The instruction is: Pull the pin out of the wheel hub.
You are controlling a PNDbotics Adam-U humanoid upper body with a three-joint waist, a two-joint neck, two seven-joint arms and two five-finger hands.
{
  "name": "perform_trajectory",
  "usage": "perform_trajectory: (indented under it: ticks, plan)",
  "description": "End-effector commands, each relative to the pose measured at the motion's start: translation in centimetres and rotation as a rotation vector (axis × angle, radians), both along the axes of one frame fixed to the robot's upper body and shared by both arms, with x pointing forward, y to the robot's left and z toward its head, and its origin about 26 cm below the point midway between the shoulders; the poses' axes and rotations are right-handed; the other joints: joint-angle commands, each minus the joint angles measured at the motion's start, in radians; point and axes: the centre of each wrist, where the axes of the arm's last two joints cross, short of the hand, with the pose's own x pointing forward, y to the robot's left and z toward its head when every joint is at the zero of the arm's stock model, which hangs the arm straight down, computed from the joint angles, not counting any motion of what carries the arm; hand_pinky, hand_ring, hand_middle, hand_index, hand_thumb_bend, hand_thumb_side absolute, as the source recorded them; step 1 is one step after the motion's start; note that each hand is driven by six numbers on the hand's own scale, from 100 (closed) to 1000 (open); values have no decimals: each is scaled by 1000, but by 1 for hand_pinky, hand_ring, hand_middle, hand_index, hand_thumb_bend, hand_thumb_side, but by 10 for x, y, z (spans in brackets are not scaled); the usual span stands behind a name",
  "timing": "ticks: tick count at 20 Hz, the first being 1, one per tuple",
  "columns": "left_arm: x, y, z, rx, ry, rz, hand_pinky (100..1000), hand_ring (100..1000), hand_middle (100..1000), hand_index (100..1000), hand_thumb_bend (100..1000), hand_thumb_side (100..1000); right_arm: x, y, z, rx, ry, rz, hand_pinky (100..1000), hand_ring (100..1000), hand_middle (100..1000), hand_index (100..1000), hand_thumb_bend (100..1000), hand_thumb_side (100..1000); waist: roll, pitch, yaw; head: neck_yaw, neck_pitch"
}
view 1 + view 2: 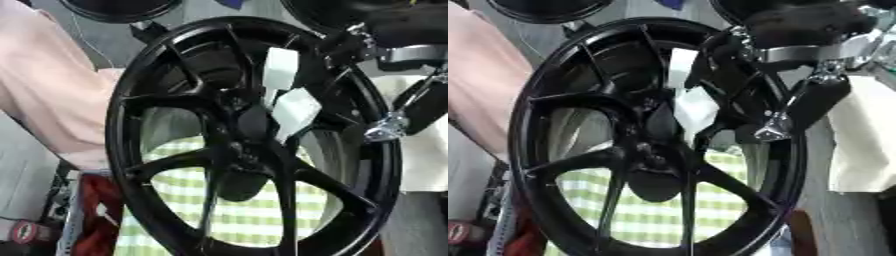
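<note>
A black spoked wheel hub (140, 170) stands upright and fills most of both views. Its dark centre (651, 150) shows no pin that I can make out. Two white pieces (296, 111) sit against the spokes just above the centre, one over the other. My right arm comes in from the upper right, and my right hand (820, 102), black with silver joints, reaches in over the wheel's spokes beside those white pieces. Whether the hand touches or holds them is not clear. My left hand shows in neither view.
A green and white checked cloth (236, 210) lies behind the wheel. Pink cloth shows close on the left. A white cloth (859, 145) covers the right side. Red items (96, 210) sit at the lower left. Another dark wheel (114, 10) is at the top.
</note>
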Motion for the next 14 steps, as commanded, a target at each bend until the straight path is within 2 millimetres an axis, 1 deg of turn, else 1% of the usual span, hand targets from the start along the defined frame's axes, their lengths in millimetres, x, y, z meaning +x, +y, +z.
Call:
perform_trajectory:
  ticks: [1, 8, 9, 14]
  plan:
    - [-2, 0, 9, 28, -30, -2, 839, 658, 636, 832, 100, 783, -4, 2, 9, -19, -34, -9, 762, 705, 791, 857, 452, 161, 3, -12, 1, 1, -1]
    - [-2, 0, 9, 28, -28, 0, 839, 657, 636, 832, 100, 785, -4, 3, 9, 0, -43, -22, 774, 717, 790, 854, 450, 166, 0, -6, 3, 2, -2]
    - [-2, 0, 9, 27, -28, 0, 840, 655, 635, 831, 100, 790, -4, 4, 9, 10, -41, -24, 855, 837, 805, 844, 453, 166, -2, -2, 4, 4, -4]
    - [-2, -1, 9, 28, -26, 2, 841, 654, 635, 831, 100, 793, -4, 5, 9, 58, -23, -43, 851, 832, 800, 835, 455, 174, -11, 9, 6, 9, -8]
